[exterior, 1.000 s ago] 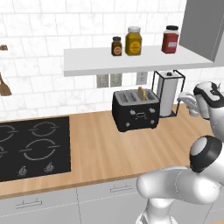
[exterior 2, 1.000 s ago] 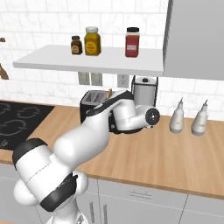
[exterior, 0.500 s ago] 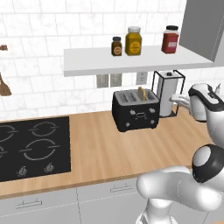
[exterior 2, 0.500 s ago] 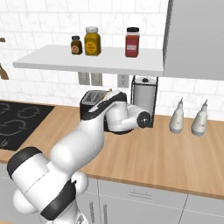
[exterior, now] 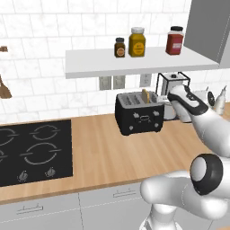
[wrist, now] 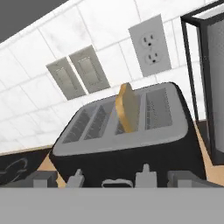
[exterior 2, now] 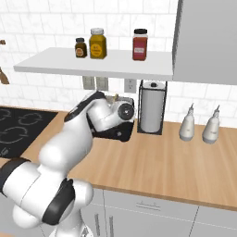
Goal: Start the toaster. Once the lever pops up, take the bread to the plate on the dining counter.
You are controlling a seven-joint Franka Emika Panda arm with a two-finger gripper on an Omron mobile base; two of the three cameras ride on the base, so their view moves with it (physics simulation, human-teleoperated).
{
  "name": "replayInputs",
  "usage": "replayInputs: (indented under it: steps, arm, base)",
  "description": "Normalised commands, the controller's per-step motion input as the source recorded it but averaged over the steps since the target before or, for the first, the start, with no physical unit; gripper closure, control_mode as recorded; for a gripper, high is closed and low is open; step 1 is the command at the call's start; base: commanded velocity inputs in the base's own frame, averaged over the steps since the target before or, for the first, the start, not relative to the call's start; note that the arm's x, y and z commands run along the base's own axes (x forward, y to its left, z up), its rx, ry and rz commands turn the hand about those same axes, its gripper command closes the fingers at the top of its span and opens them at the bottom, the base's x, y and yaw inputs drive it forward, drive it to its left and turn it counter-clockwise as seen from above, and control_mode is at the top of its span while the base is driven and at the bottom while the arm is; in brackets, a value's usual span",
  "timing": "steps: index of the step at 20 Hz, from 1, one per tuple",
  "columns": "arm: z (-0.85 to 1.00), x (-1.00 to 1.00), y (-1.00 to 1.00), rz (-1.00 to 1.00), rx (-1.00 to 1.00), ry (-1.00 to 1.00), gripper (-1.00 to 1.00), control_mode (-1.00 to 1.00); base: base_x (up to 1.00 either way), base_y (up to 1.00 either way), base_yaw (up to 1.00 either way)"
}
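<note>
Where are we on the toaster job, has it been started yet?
Nothing looks done: the bread stands high out of a slot of the toaster, so it does not look started. In hand: the open, empty gripper is close in front of the toaster. Left: start the toaster, wait for the pop, carry the bread to the plate.

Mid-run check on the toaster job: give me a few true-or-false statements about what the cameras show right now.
1. The bread stands in a slot of the toaster. True.
2. The gripper holds the bread. False: it is open and holds nothing.
3. Three jars stand on the shelf above the toaster. True.
4. The toaster sits on the stove. False: it sits on the wood counter, beside the stove.
5. The paper towel roll lies flat. False: it stands upright in its holder.
</note>
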Motion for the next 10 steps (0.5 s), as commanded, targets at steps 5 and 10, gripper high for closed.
replayInputs:
  steps: [5, 10]
  arm:
    - [0.18, 0.37, 0.46, 0.00, -0.10, 0.04, -1.00, -1.00]
    - [0.05, 0.43, 0.12, 0.00, -0.05, 0.07, -1.00, -1.00]
  base:
    - [0.00, 0.00, 0.00]
    - [0.00, 0.00, 0.00]
